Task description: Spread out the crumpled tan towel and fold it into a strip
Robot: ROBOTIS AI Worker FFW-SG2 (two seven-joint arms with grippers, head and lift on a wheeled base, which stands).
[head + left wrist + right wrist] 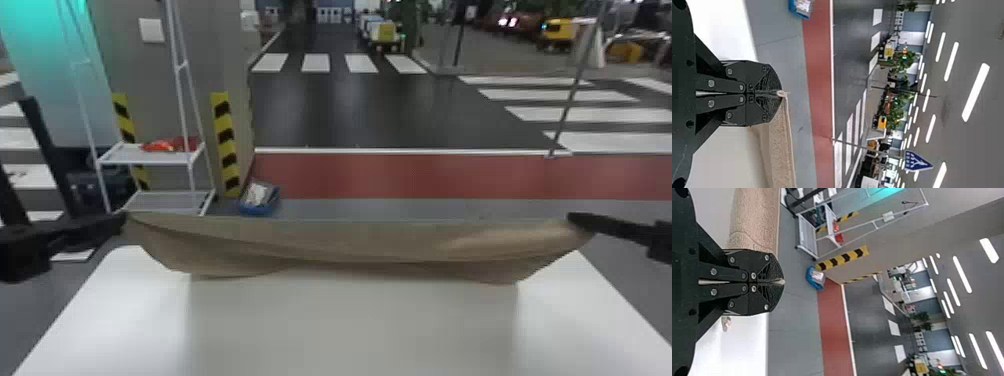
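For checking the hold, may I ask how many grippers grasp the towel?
2. The left gripper pinches the left end of the tan towel, the right gripper its right end.

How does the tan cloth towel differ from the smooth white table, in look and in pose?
The towel is tan and creased, while the table is white and smooth. The towel hangs sagging between the left gripper and right gripper; the table lies flat. Both are plain in colour.
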